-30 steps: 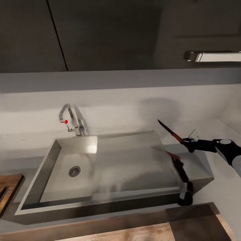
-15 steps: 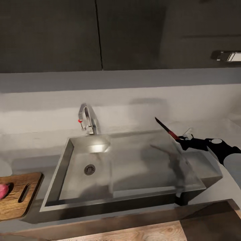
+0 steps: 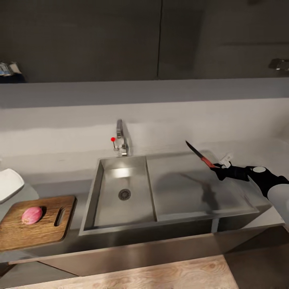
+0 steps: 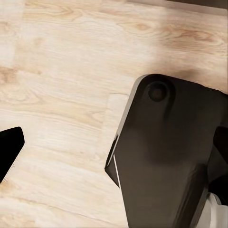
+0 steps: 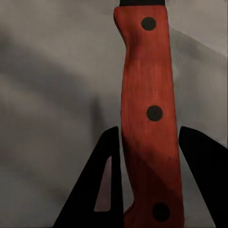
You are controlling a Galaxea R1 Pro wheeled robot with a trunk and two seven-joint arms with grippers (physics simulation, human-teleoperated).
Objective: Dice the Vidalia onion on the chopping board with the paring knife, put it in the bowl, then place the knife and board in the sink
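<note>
Kitchen counter seen from the robot's head, with close views from both wrists. Main risk, as a judgement: the paring knife (image 3: 199,155) is carried high, held only by the end of its red handle, blade slanting up and away over the drainboard of the sink (image 3: 200,188); a jolt while the base travels could twist it in the grip or drop it into the sink long before any dicing is done. A second risk lies in the reach: the Vidalia onion (image 3: 32,215) rests whole on the chopping board (image 3: 44,226) well apart from the knife, on the far side of the basin, so the blade may sweep close to the tap (image 3: 120,140) on the way over. A round onion could also roll off the board under a glancing cut. The bowl (image 3: 9,182) sits just behind the board, at the frame edge.

Right gripper (image 5: 145,156): fingers narrowed onto the knife handle, one on each side, clamping it. Left gripper: its state cannot be told; its wrist view looks down on wooden floor and the robot's dark base (image 4: 175,156)
</note>
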